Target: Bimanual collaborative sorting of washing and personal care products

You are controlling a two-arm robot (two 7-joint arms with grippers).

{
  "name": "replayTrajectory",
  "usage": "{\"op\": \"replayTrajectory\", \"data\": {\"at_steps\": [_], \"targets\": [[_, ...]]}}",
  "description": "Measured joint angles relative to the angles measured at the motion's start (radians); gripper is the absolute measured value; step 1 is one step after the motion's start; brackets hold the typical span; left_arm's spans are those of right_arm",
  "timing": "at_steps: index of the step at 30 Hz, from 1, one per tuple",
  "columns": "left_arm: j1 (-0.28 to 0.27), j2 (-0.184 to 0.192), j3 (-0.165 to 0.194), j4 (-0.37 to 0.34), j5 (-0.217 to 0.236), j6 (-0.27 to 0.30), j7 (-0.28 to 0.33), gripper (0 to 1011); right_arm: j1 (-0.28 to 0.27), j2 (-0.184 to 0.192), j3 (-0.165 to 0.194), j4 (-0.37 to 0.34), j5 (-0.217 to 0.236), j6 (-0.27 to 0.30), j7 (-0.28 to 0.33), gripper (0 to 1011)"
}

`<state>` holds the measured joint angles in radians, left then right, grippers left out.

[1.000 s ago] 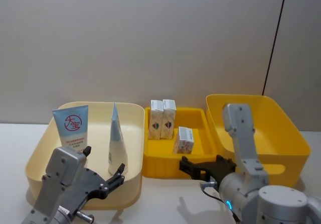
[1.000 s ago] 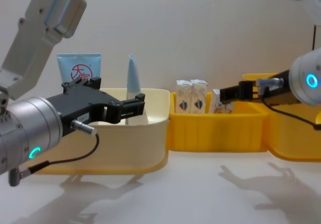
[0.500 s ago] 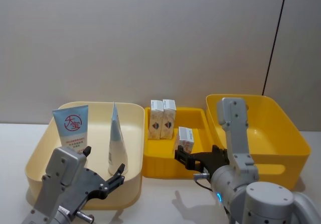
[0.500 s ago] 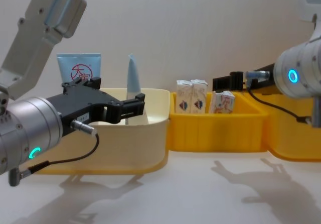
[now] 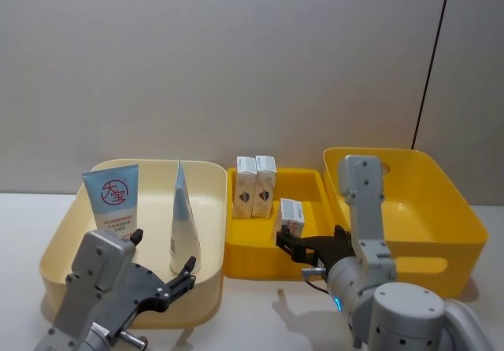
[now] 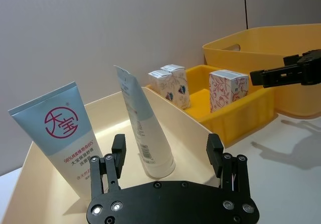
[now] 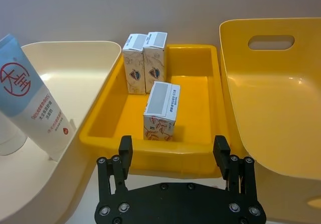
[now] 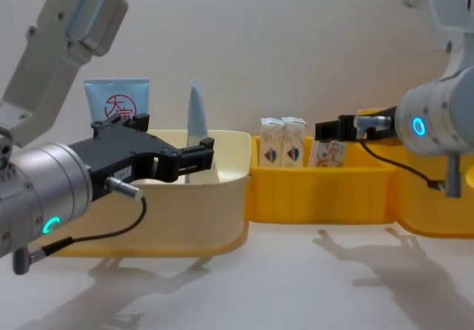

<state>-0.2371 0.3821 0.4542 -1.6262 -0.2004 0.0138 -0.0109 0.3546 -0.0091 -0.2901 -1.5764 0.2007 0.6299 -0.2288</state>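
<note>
Both arms were built of pale grey box-shaped links (image 8: pixel 67 34), seen at upper left of the chest view, and silver cylindrical wrist housings (image 8: pixel 44 189), each with a cyan ring light (image 8: pixel 419 126). The left black two-finger metal gripper (image 6: pixel 166 141) and right black two-finger metal gripper (image 7: pixel 173 143) had silver screws (image 7: pixel 163 186) in flat base plates (image 7: pixel 175 204). Below the wrists looped thin black cables (image 8: pixel 111 230).

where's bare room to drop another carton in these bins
Roomiest: the large yellow bin, bare inside. In the middle tray the right half is free beside the lone carton; its far left corner holds the carton pair. The cream bin is crowded by two tubes, left gripper open before it; right gripper open at the tray's near rim.
</note>
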Motion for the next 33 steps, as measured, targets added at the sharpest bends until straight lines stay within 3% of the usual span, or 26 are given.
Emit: {"op": "replayTrajectory", "data": {"at_steps": [14,33], "targets": [[0.000,0.000,0.000,0.000,0.000,0.000,0.000,1002,0.078,-0.007,0.005,0.112,-0.011,-0.026,0.032,1001],[0.000,0.000,0.000,0.000,0.000,0.000,0.000,1002,0.188,-0.023,0.022,0.267,-0.004,0.004,0.086,1001]]}}
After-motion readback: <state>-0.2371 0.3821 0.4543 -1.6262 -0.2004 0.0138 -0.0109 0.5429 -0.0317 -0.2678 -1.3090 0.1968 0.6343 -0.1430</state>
